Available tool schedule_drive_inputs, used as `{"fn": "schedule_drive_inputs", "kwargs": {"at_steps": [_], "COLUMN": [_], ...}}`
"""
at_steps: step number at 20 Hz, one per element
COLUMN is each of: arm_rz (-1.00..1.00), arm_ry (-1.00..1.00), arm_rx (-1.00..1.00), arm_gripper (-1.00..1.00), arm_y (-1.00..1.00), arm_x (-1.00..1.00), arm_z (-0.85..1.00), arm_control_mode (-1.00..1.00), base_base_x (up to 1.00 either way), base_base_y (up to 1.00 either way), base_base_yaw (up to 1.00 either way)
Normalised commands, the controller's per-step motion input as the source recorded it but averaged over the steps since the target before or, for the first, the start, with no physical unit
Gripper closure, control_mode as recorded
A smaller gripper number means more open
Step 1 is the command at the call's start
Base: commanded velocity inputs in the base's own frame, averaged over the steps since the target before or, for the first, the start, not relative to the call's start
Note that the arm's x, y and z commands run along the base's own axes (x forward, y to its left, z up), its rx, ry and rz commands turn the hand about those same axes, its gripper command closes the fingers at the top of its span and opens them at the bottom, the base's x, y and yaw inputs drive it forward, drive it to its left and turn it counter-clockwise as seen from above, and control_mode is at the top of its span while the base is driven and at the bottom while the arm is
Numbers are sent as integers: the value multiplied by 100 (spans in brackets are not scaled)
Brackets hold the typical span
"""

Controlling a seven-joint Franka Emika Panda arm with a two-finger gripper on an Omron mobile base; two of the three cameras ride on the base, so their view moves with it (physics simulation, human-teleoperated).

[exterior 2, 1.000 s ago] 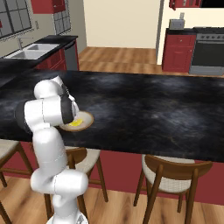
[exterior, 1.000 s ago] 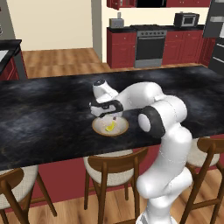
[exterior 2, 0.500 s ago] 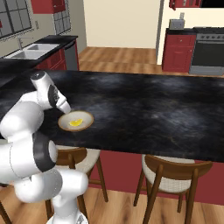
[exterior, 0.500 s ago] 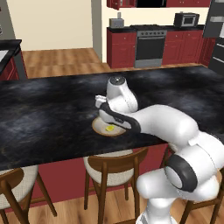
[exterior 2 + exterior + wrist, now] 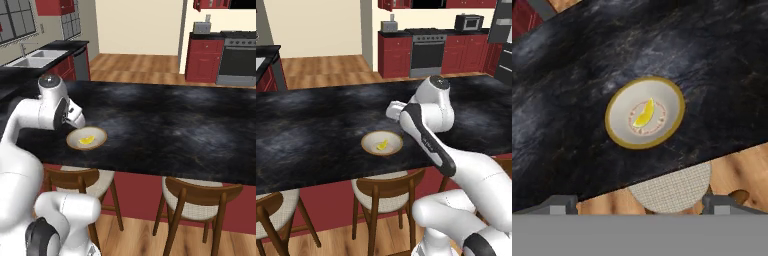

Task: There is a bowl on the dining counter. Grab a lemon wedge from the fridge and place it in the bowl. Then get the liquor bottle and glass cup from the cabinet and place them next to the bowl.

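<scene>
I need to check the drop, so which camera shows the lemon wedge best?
The hand view: it looks straight down on the lemon wedge, lying in the middle of the bowl, large and unobstructed. The left base view and right base view show it as a small yellow speck in the bowl.

1. The desk (image 5: 316,120) looks like polished black stone with grey marbling and a faint sheen.
2. The bowl (image 5: 619,107) looks like smooth glazed ceramic, cream inside with a tan rim.
3. The lemon wedge (image 5: 644,114) is bright yellow, with a smooth, slightly glossy surface.
4. The stools (image 5: 383,192) have dark brown wooden frames; the seat pad (image 5: 672,190) shows a coarse woven beige cloth.
5. The floor (image 5: 135,65) is warm wood planking with a satin finish.
6. The robot arm (image 5: 431,112) is glossy white plastic.
</scene>
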Motion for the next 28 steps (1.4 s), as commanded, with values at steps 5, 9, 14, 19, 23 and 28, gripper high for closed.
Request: {"fn": "schedule_drive_inputs", "kwargs": {"at_steps": [5,9,14,19,23,28], "arm_rz": [22,14,6,4,1,0], "arm_ry": [0,0,1,0,0,0], "arm_rx": [-12,-22,-22,-3,0,0], "arm_gripper": [-100,-100,-100,-100,-100,-100], "arm_y": [-24,-37,-43,-23,-16,-1], "arm_x": [-100,-93,-76,-50,-9,-12], "arm_z": [96,49,10,0,0,0], "arm_control_mode": [-100,-100,-100,-100,-100,100], "base_base_x": [0,0,0,0,0,-14], "base_base_y": [0,0,0,0,0,0], "base_base_yaw": [0,0,0,0,0,0]}}
